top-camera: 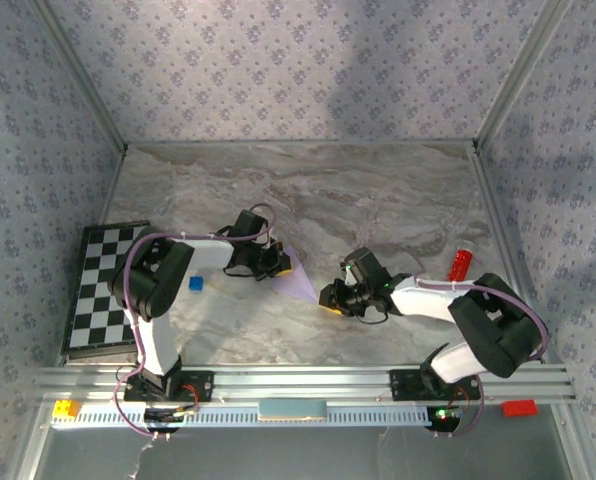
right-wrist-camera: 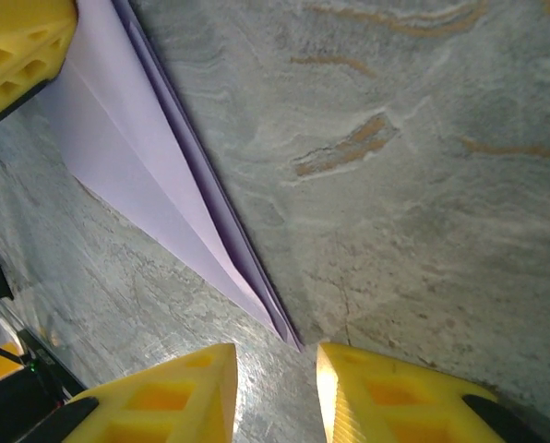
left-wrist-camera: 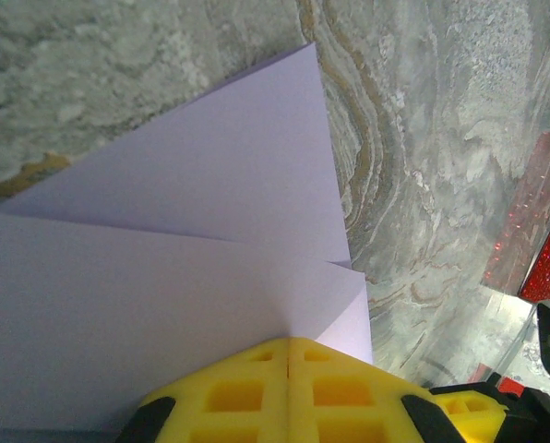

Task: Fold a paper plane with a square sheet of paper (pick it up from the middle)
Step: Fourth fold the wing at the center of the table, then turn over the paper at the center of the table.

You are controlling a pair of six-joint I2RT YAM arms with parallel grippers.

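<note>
1. Left tool [left-wrist-camera: 289, 360]: the yellow fingers are pressed shut on the wide back end of the paper plane [left-wrist-camera: 210, 212]. They pinch several layers together right at what looks like the centre crease.
2. Right tool [right-wrist-camera: 275, 367]: the fingers are apart with nothing between them. The plane's sharp nose sits just off the gap at 12 o'clock, and as far as I can tell it isn't touching either pad.
3. Where it is: seen from above, the plane is mid-table [top-camera: 378, 200]. It runs from the left tool toward roughly 4 o'clock and ends at the right tool, nose down by the surface.
4. Handling, my guess: it's super light, thin and floppy, and it marks if you squeeze in the wrong spot. The layers fan apart where nothing clamps them.
5. I'd grab across all the layers near the crease, a bit back from the nose, because that tip looks like it'd crumple instantly. It probably also slides easily on the stone-look top.
6. Containers: none that I can spot. There are just loose bits around:
   - a tiny blue cube [top-camera: 195, 284] at 8 o'clock from the left tool
   - a chequered board [top-camera: 103, 290] further out at 9 o'clock
   - a red glittery piece [top-camera: 461, 263] at 2 o'clock from the right tool
</note>
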